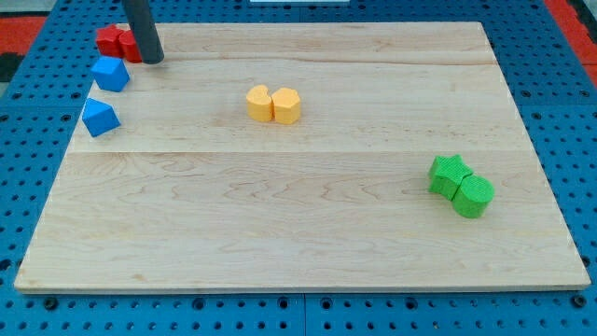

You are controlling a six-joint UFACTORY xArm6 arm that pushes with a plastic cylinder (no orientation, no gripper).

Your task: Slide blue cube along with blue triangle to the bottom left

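The blue cube (111,73) sits near the board's left edge toward the view's top. The blue triangle (99,118) lies just below it, also by the left edge, a small gap apart. My tip (153,60) stands at the view's top left, just to the right of and slightly above the blue cube, not touching it. The rod rises out of the top of the view.
Two red blocks (116,41) lie in the top left corner, partly behind the rod. A yellow pair (273,105) sits at the upper centre. A green star (449,174) and green cylinder (474,195) touch at the right. The wooden board (298,233) sits on a blue pegboard.
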